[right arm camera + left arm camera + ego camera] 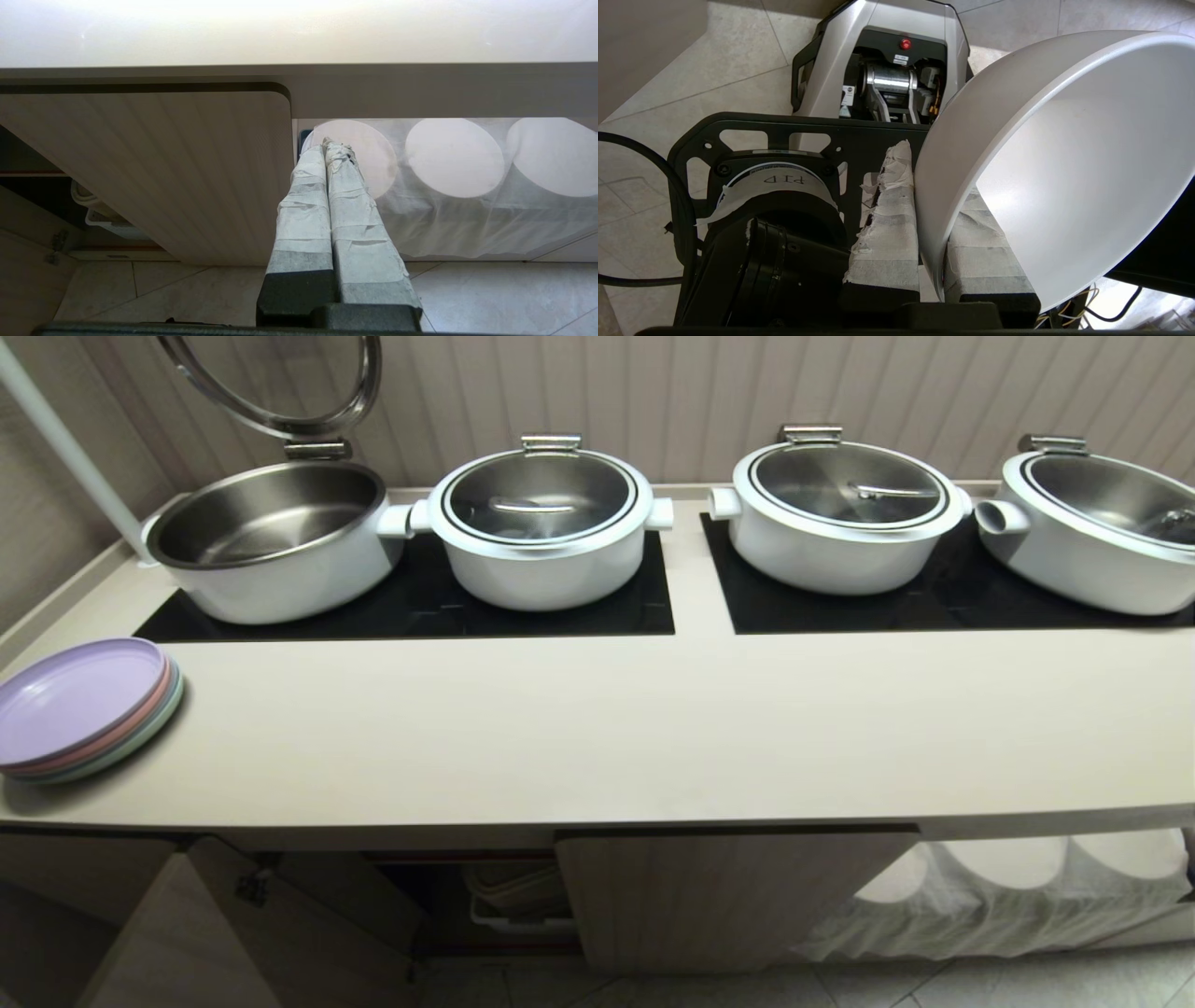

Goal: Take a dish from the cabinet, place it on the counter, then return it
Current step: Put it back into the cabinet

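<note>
Four big white round pots [541, 537] sit on black glass hob panels [653, 597]; a stack of pastel plastic plates [84, 709] lies far left.

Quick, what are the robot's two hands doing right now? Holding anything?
Left gripper: shut on the rim of the white bowl.
Right gripper: shut, holding nothing, parked in front of the cabinet.

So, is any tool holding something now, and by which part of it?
Yes. The left tool holds the white bowl by its rim, one taped finger inside the wall and one outside. The right tool is shut on nothing, in front of the cabinet.
</note>
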Motion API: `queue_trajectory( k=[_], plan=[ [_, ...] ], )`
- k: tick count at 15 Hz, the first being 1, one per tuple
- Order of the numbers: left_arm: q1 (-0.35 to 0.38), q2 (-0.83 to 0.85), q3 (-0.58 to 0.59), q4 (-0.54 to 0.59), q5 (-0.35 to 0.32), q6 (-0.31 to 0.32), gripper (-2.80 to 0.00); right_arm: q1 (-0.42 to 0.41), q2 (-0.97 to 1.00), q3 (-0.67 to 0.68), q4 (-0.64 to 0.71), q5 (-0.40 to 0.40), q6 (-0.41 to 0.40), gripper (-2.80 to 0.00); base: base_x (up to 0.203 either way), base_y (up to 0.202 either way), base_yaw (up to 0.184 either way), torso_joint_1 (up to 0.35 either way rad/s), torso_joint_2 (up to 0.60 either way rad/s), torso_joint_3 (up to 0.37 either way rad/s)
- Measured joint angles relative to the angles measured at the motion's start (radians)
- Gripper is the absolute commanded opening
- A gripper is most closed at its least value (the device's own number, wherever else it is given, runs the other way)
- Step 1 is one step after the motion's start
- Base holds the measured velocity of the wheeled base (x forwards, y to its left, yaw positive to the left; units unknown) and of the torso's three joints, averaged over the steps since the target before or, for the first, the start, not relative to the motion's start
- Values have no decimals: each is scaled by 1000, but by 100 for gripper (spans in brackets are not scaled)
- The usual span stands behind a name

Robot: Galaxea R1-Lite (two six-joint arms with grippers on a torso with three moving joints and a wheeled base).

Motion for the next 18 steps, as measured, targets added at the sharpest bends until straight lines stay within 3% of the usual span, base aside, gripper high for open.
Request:
queue_trajectory(
  k=[18],
  plan=[
    [-1,1,-9,0,-7,0,-280,1,0,0,0,0,2,-280,0,0,0,-118,254,131]
  ],
)
